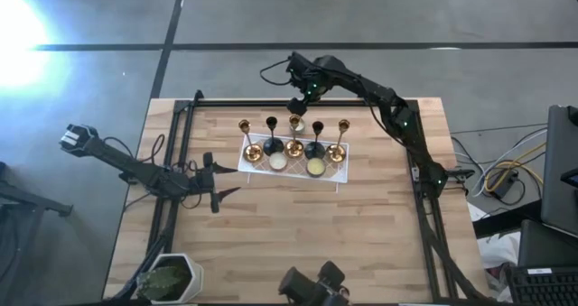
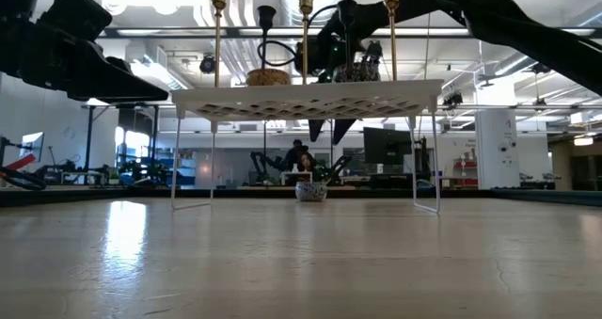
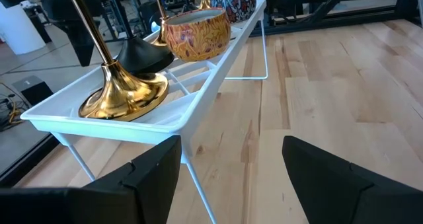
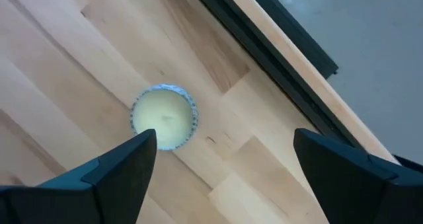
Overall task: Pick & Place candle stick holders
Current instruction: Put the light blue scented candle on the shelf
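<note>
On the wooden tabletop (image 1: 298, 234) the white lattice tray (image 1: 336, 176) stood on thin wire legs near the far side, and all five candle stick holders (image 1: 294, 136) stood upright on it in a row: gold, black, gold, black, gold. Going by that, the placing looked complete or very nearly so; I saw no holder lying off the tray. Two pale tealight candles (image 1: 279, 162) sat low on the tray's near edge between the bases, tight beside them, and a third tealight (image 4: 163, 116) lay on bare wood by the tabletop's far rim. Above it hung the right pincer (image 4: 221, 171), fingers spread and empty, just behind the tray. The left pincer (image 3: 231, 171) waited at tray height beside the tray's left end, fingers apart, pinching nothing, the nearest gold base (image 3: 124, 96) close ahead. A potted plant (image 1: 169, 279) stood at the near left corner, well clear.
</note>
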Available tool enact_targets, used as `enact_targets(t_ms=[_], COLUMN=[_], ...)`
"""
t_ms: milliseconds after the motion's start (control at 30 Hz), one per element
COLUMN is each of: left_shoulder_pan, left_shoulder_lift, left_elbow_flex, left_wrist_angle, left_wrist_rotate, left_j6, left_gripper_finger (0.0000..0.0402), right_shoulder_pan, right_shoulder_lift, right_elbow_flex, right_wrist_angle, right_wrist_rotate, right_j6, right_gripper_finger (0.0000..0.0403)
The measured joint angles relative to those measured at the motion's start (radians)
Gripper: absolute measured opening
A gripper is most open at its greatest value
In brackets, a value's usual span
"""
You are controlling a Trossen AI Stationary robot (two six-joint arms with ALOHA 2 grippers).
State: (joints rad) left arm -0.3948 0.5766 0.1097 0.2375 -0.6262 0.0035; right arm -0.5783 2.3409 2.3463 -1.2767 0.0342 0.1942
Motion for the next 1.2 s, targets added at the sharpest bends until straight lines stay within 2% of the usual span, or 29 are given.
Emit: enact_targets(t_ms=[133,733,833,1200], left_shoulder_pan=[0.000,0.000,0.000,0.000], left_shoulder_lift=[0.000,0.000,0.000,0.000], left_elbow_flex=[0.000,0.000,0.000,0.000], left_wrist_angle=[0.000,0.001,0.001,0.001], left_wrist_rotate=[0.000,0.001,0.001,0.001], left_j6=[0.000,0.000,0.000,0.000], left_gripper_finger=[0.0268,0.0268,0.0268,0.0268], right_shoulder_pan=[0.003,0.018,0.019,0.025], right_shoulder_lift=[0.000,0.002,0.002,0.002], right_elbow_flex=[-0.006,-0.114,-0.126,-0.180], right_wrist_angle=[0.032,0.103,0.122,0.166], right_wrist_rotate=[-0.043,-0.049,-0.084,-0.086], right_j6=[0.017,-0.056,-0.057,-0.063], right_gripper_finger=[0.0343,0.0336,0.0338,0.0350])
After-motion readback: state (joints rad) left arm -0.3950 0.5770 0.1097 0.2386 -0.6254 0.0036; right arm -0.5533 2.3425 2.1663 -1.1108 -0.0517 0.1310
